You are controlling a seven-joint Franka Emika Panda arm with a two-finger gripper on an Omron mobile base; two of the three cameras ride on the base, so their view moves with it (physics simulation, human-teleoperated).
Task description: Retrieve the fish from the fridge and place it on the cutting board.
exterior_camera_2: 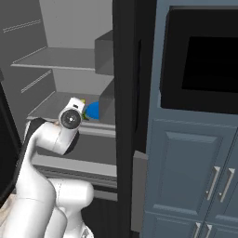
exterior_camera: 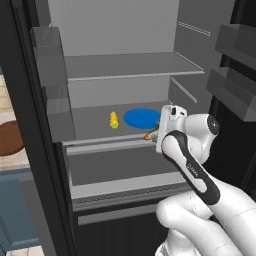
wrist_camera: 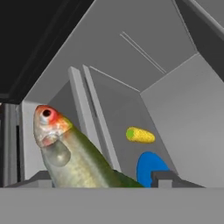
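The fish (wrist_camera: 74, 157), grey-silver with a red-orange head, fills the lower left of the hand view, lying between my gripper's (wrist_camera: 103, 180) two dark fingertips (wrist_camera: 168, 177). In the left base view the fish (exterior_camera: 151, 134) pokes out to the left of the hand at the front edge of the middle shelf of the open fridge (exterior_camera: 130, 65), off the plate. The gripper (exterior_camera: 156, 131) is shut on it. The dark reddish-brown cutting board (exterior_camera: 9, 137) lies on a counter to the left of the fridge, partly cut off by the black door frame.
A round blue plate (exterior_camera: 141, 117) and a yellow corn cob (exterior_camera: 114, 119) sit on the same shelf behind the hand. Grey door bins (exterior_camera: 50, 55) flank the opening on both sides. Blue-grey cabinets (exterior_camera_2: 195, 176) and a dark oven (exterior_camera_2: 209, 56) stand right of the fridge.
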